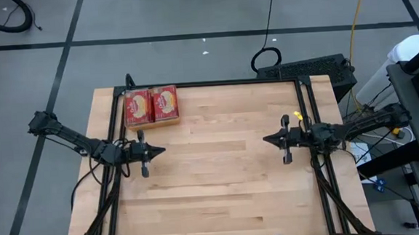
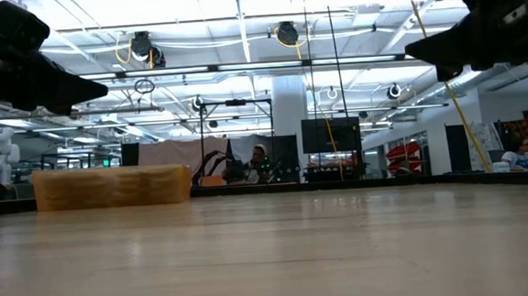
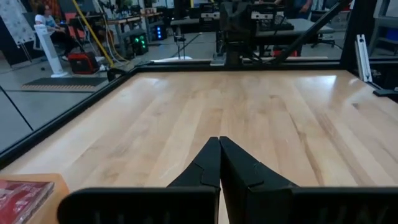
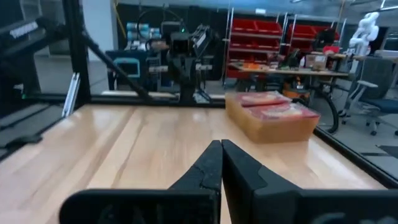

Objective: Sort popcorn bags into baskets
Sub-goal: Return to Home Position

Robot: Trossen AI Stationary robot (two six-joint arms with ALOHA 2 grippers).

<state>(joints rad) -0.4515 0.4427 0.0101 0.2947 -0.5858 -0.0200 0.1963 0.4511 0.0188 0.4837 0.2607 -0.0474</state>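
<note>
The popcorn bags (image 1: 151, 104) fill the orange bin (image 2: 110, 187) to its rim at a left corner of the table (image 1: 220, 175) (none lie loose) — so a swing of the nearby left claw (image 1: 159, 150), fingers pressed together, might knock the top ones out — the right claw (image 1: 266, 138), likewise closed, hangs well apart.

Spreads as a flat surface (image 1: 227, 175) of pale wood planks, bordered along the far edge and both sides by a black frame (image 1: 229, 83). Bears one orange bin (image 2: 110, 187) directly on the wood, resting flat in the far left corner seen from above, just beside the frame rails.
</note>
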